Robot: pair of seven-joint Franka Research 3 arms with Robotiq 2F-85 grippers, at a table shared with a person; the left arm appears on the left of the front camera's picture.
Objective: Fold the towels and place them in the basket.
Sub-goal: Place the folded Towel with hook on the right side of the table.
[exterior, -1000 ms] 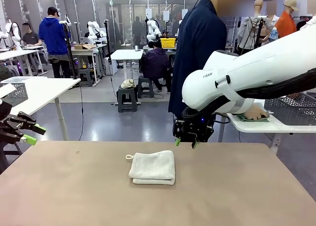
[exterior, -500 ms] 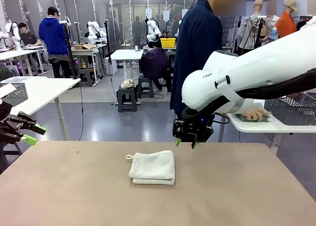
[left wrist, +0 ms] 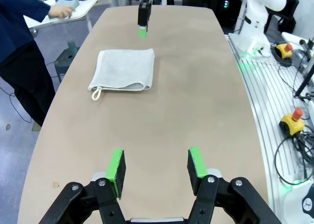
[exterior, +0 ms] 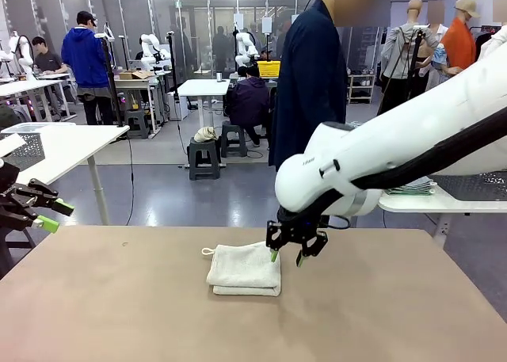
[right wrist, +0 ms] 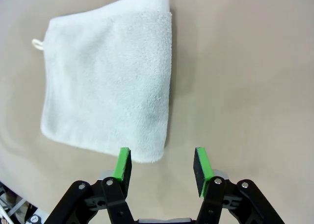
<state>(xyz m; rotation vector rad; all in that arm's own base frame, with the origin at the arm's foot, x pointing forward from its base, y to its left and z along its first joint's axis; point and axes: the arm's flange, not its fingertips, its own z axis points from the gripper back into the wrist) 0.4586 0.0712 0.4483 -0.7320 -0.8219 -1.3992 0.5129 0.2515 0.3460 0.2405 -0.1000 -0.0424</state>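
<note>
A cream-white towel (exterior: 244,268) lies folded on the brown table (exterior: 119,314), its corner loop pointing left. My right gripper (exterior: 286,257) hangs open just above the towel's right edge. In the right wrist view the towel (right wrist: 108,82) lies ahead and to the left of the right gripper (right wrist: 163,166), whose left pad sits at the towel's near corner. My left gripper (exterior: 49,215) stays open at the table's far left, and in its wrist view the left gripper (left wrist: 157,165) is well short of the towel (left wrist: 123,69). A green towel (exterior: 410,188) lies on a side table beside the dark lattice basket (exterior: 475,186).
A person (exterior: 313,85) in dark blue stands at the far side, by the white side table (exterior: 444,203). Another white table with a paler lattice basket (exterior: 28,150) stands far left. Bare tabletop lies all around the cream towel.
My right arm has swung down and left, bringing its open gripper from higher above the table to the cream towel's right edge. The person's hand has come off the green towel.
</note>
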